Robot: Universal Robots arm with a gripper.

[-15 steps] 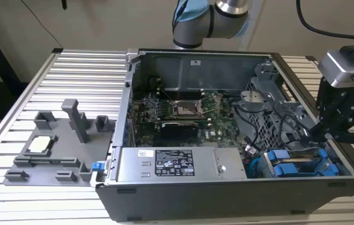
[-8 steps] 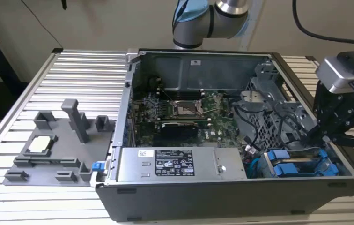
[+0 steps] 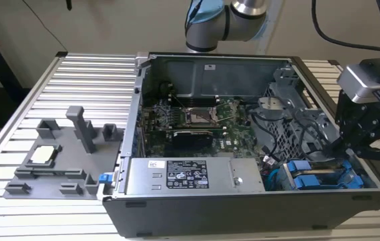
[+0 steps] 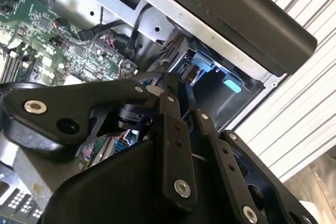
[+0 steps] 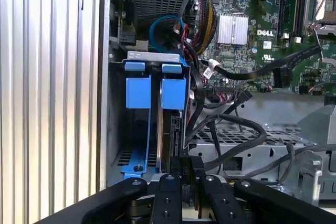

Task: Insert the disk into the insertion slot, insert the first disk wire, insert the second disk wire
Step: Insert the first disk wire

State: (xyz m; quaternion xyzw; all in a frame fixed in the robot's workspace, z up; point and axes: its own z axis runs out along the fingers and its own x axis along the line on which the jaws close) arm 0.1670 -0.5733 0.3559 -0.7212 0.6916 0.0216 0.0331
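The disk (image 5: 168, 129) stands on edge in the insertion slot (image 5: 152, 56) of the grey drive cage, its bright blue frame (image 5: 173, 93) facing up, with a second blue frame (image 5: 138, 92) beside it. In the exterior view the blue frames (image 3: 310, 179) sit in the case's front corner on that view's right. My gripper (image 5: 188, 165) is directly over the disk's end, fingers (image 5: 167, 195) drawn together and shut. Black wires (image 5: 231, 129) run in close to the tips; I cannot make out anything pinched between them. The second wrist view shows the gripper (image 4: 157, 88) above the blue frame (image 4: 202, 61).
The open computer case (image 3: 244, 216) lies on a slatted metal table (image 3: 76, 90). A silver box with a white sticker (image 3: 190, 175) sits beside the cage, with the green motherboard (image 3: 197, 118) behind it. A grey fixture plate (image 3: 56, 155) lies at the exterior view's left.
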